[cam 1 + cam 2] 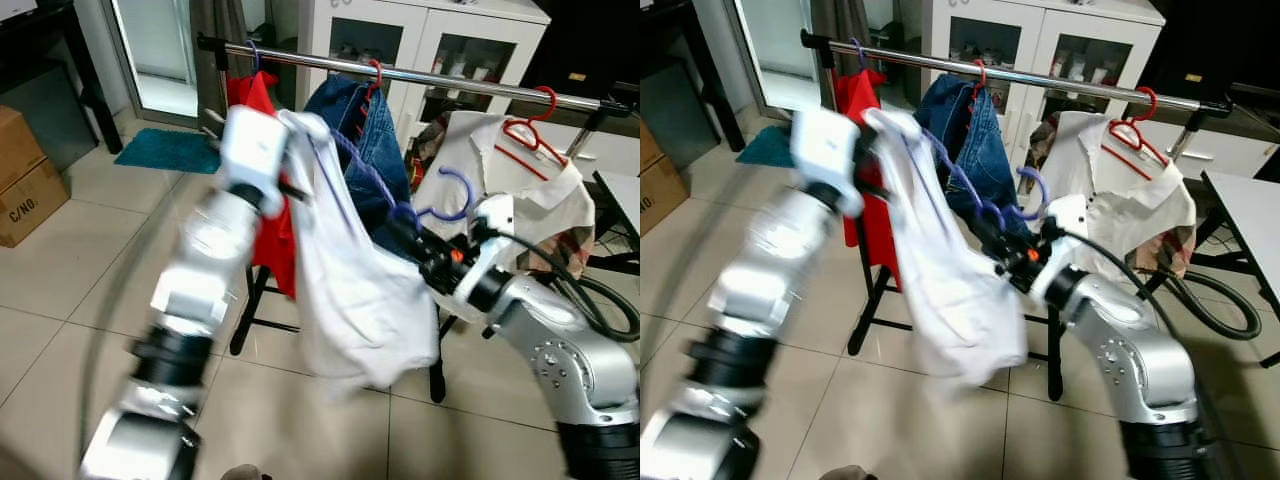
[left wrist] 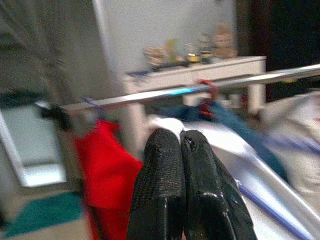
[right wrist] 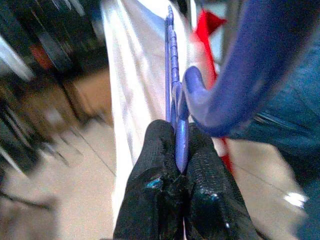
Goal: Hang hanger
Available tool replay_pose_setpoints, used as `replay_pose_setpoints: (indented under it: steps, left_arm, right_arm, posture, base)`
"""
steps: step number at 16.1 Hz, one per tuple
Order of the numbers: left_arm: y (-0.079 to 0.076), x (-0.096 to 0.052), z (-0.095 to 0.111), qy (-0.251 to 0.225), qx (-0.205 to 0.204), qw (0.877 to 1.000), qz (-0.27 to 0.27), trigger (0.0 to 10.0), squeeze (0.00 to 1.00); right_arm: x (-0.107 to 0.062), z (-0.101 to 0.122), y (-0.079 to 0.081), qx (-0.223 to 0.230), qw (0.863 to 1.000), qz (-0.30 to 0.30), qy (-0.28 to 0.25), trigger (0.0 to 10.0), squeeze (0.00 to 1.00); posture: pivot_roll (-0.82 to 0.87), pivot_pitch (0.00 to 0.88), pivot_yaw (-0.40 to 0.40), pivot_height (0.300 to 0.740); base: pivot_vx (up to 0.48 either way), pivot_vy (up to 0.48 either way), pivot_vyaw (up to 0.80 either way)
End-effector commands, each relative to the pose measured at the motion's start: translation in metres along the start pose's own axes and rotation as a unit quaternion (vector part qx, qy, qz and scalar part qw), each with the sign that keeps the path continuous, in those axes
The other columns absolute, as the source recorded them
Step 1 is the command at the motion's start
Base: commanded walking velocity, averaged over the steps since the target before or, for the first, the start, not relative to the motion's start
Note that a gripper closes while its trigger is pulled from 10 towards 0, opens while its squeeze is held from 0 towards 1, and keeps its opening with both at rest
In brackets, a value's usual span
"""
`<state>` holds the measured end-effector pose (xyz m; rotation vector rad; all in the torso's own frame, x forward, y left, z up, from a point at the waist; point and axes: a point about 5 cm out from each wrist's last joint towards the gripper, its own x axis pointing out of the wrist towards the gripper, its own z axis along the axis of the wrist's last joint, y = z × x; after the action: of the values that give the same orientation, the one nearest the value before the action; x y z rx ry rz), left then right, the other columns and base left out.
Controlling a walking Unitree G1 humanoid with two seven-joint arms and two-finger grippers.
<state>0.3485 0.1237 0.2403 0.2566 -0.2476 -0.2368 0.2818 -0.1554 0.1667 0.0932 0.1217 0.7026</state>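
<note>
Up close, the left gripper (image 2: 182, 165), fingers pressed together, steadies the white shirt (image 1: 350, 290). Right gripper (image 3: 176, 167) pinches the blue hanger (image 1: 447, 195) below the rail (image 1: 420, 75). Not hooked yet; lifting remains.

I see a pale tiled floor (image 1: 60, 260), a white cabinet (image 1: 440, 45), cardboard boxes (image 1: 25, 175) and a teal mat (image 1: 170, 150).
</note>
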Motion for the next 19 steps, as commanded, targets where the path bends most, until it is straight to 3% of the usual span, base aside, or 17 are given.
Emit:
replay_pose_setpoints:
  steps: [1,3,5,7,10,13,15,16,17,19]
  left_arm:
    - [0.015,0.003,0.017,-0.021,0.019,0.999,0.015,0.0,0.0]
    - [0.046,0.005,0.023,-0.018,0.036,0.998,0.045,0.0,0.0]
    - [0.061,0.006,0.02,-0.006,0.041,0.997,0.066,0.0,0.0]
    - [0.071,0.01,-0.006,0.048,0.059,0.995,0.069,0.0,0.0]
    - [0.068,0.009,-0.029,0.078,0.054,0.993,0.071,0.0,0.0]
    - [0.059,0.008,-0.037,0.08,0.023,0.995,0.062,0.0,0.0]
    - [0.017,0.007,-0.034,0.058,-0.024,0.997,-0.045,0.0,0.0]
    - [-0.019,0.002,-0.028,0.04,-0.062,0.99,-0.118,0.0,0.0]
    - [-0.044,-0.003,-0.019,0.024,-0.098,0.983,-0.152,0.0,0.0]
    - [-0.069,-0.009,-0.005,0.005,-0.137,0.972,-0.192,0.0,0.0]
  right_arm:
    - [-0.004,0.001,-0.001,-0.047,0.999,0.014,0.017,10.0,0.0]
    - [-0.019,-0.006,-0.004,-0.096,0.991,0.054,0.07,10.0,0.0]
    - [-0.03,-0.011,0.002,-0.119,0.983,0.107,0.095,10.0,0.0]
    - [-0.037,0.001,0.01,-0.064,0.985,0.154,0.033,10.0,0.0]
    - [-0.034,0.012,-0.004,-0.006,0.994,0.101,-0.036,10.0,0.0]
    - [-0.037,0.019,-0.007,0.03,0.993,0.078,-0.083,10.0,0.0]
    - [-0.023,0.029,-0.01,0.083,0.986,0.012,-0.143,10.0,0.0]
    - [-0.01,0.033,-0.009,0.121,0.977,-0.027,-0.176,10.0,0.0]
    - [0.001,0.033,-0.007,0.141,0.969,-0.048,-0.195,10.0,0.0]
    - [0.012,0.034,-0.005,0.16,0.961,-0.068,-0.214,10.0,0.0]
  posture:
    - [0.08,0.0,-0.036,0.74]
    - [0.08,0.0,-0.037,0.74]
    - [0.09,0.0,-0.043,0.74]
    - [0.09,0.0,-0.046,0.74]
    - [0.08,0.0,-0.035,0.74]
    - [0.08,0.0,-0.025,0.74]
    - [0.08,0.0,-0.022,0.74]
    - [0.08,0.0,-0.017,0.74]
    - [0.08,0.0,-0.017,0.74]
    - [0.08,0.0,-0.019,0.74]
  base:
    - [0.0,0.0,0.0]
    - [0.0,0.0,0.0]
    - [0.0,0.0,0.0]
    - [0.0,0.0,0.0]
    - [0.0,0.0,0.0]
    - [0.0,0.0,0.0]
    - [0.0,0.0,0.0]
    - [0.0,0.0,0.0]
    - [0.0,0.0,0.0]
    - [0.0,0.0,0.0]
